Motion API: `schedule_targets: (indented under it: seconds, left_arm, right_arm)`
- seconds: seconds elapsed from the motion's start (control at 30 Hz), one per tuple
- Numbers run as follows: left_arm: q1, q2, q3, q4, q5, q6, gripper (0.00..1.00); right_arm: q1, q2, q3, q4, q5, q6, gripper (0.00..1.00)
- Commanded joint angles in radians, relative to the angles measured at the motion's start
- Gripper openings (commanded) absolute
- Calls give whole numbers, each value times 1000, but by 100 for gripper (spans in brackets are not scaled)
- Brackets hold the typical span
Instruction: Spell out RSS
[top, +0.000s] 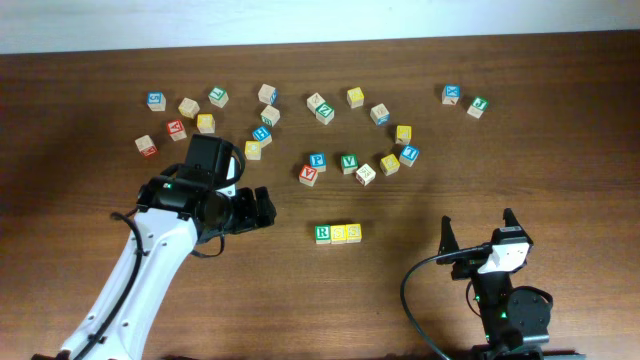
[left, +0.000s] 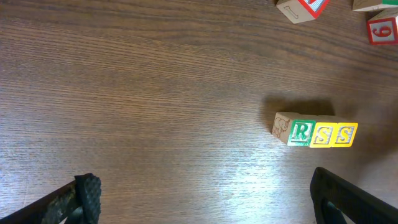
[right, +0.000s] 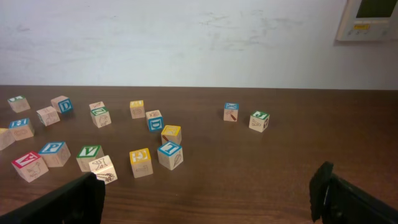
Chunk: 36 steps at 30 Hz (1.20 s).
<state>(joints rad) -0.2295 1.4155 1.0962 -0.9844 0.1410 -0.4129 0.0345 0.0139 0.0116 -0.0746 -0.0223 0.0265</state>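
Observation:
The green R cube (top: 322, 234) and two yellow S cubes (top: 338, 233) (top: 353, 232) stand touching in a row near the table's middle front, reading RSS. In the left wrist view the R cube (left: 301, 132) and the S cubes (left: 322, 134) (left: 346, 134) lie ahead and to the right of the fingers. My left gripper (top: 262, 208) (left: 205, 199) is open and empty, left of the row. My right gripper (top: 478, 235) (right: 208, 196) is open and empty at the front right, away from the row.
Many loose letter cubes lie scattered across the back of the table, among them a green V cube (top: 348, 162) (right: 89, 157), a blue P cube (top: 317, 160) and a red cube (top: 308, 174). Two cubes (top: 452, 95) (top: 477, 106) sit at the back right.

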Motion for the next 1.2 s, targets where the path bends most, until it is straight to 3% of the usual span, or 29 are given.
schedule_targets:
  seconds: [0.0,0.23,0.37,0.6,0.77,0.9,1.17]
  left_arm:
    - [3,-12,5,-1,-8,-13,99]
    - [4,-11,5,14,-11,2,99]
    - [18,-86,0,114,-7,213,99]
    - [223,-381,-163,185,99,495,99]
    - [270,-737,-452,383,104,497,99]
    - [348,-1059,-624,401,118,498,99]
    - [304,-1281,-805,628,116,497,99]
  right_arm:
    - [3,-10,-6,-5,12,12,98]
    - [3,-10,-6,-5,12,12,98]
    - [3,-10,-6,-5,12,12,98]
    - [3,-10,-6,-5,12,12,98]
    - [3,-10,-6,-5,12,11,98]
    - [3,-10,-6,-5,12,12,98]
    - [3,-10,-6,-5,12,12,98]
